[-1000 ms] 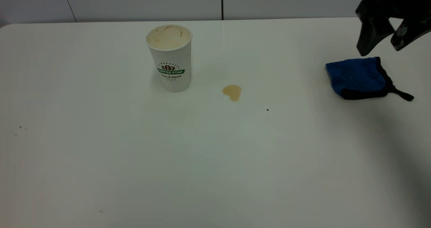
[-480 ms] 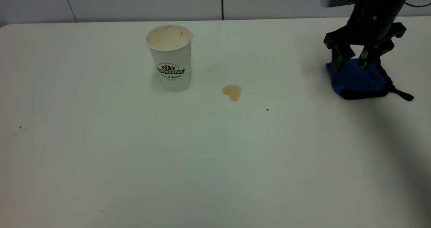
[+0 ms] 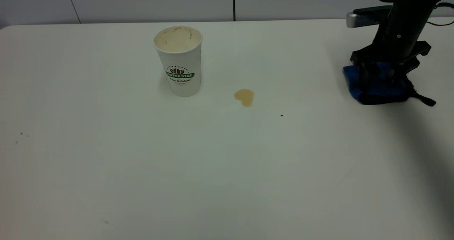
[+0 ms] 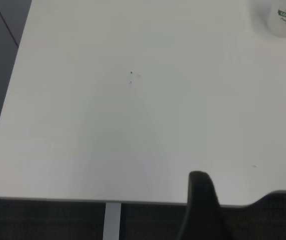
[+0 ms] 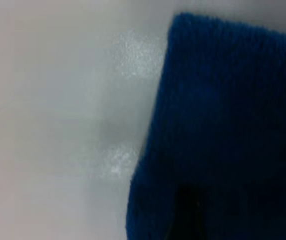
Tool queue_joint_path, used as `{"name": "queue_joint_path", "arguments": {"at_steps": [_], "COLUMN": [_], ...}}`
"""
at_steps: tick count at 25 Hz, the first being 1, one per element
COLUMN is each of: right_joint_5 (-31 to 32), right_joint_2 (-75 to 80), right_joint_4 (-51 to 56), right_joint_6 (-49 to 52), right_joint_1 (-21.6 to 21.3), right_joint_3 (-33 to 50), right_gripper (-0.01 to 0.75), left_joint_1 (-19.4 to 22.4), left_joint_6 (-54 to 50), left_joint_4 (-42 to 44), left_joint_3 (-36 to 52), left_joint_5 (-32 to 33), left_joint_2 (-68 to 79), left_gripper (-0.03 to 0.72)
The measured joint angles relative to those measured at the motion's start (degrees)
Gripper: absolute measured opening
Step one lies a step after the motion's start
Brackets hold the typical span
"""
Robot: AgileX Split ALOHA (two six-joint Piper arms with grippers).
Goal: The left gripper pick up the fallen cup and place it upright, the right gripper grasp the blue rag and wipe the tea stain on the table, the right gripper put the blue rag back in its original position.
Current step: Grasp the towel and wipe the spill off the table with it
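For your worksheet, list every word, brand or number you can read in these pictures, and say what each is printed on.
"COFFEE STAR": green banner on the cup.
Script line under the banner: too small to read.
Left wrist view: the banner is cut off but "COFFEE" is readable.
No other text shows.

On the table (image 3: 142, 169) we found the cup (image 3: 180, 61) standing upright toward the far edge, left of centre. The tea stain (image 3: 244, 97) lay to its right and slightly nearer the camera, apart from it. Well to the right of the stain, near the table's right edge, the blue rag (image 3: 376, 85) lay flat, and the right gripper (image 3: 378, 77) was down on top of it. The left gripper (image 4: 200, 210) hung beyond the table's edge, far from the cup.
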Motion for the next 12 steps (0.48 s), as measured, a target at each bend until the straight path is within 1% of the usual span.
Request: {"name": "queue_joint_path", "arguments": {"at_steps": [2, 3, 5, 6, 8, 9, 10, 11, 12], "right_joint_5": [0.28, 0.35, 0.35, 0.35, 0.35, 0.42, 0.65, 1.04, 1.48], "right_joint_2": [0.23, 0.28, 0.35, 0.37, 0.37, 0.37, 0.37, 0.37, 0.37], "right_joint_4": [-0.06, -0.12, -0.17, -0.17, 0.41, 1.04, 1.68, 2.7, 4.02], "right_joint_6": [0.0, 0.0, 0.0, 0.0, 0.0, -0.02, -0.17, -0.63, -1.17], "right_joint_1": [0.0, 0.0, 0.0, 0.0, 0.0, 0.0, 0.0, 0.0, 0.0], "right_joint_3": [-0.29, -0.48, -0.54, -0.54, -0.54, -0.54, -0.56, -0.61, -0.62], "right_gripper": [0.616, 0.598, 0.519, 0.449, 0.274, 0.17, 0.103, 0.073, 0.063], "left_joint_1": [0.0, 0.0, 0.0, 0.0, 0.0, 0.0, 0.0, 0.0, 0.0], "left_joint_6": [0.0, 0.0, 0.0, 0.0, 0.0, 0.0, 0.0, 0.0, 0.0], "left_joint_4": [0.0, 0.0, 0.0, 0.0, 0.0, 0.0, 0.0, 0.0, 0.0], "left_joint_3": [0.0, 0.0, 0.0, 0.0, 0.0, 0.0, 0.0, 0.0, 0.0], "left_joint_5": [0.0, 0.0, 0.0, 0.0, 0.0, 0.0, 0.0, 0.0, 0.0], "left_joint_2": [0.0, 0.0, 0.0, 0.0, 0.0, 0.0, 0.0, 0.0, 0.0], "left_gripper": [0.529, 0.529, 0.529, 0.529, 0.529, 0.529, 0.529, 0.529, 0.529]}}
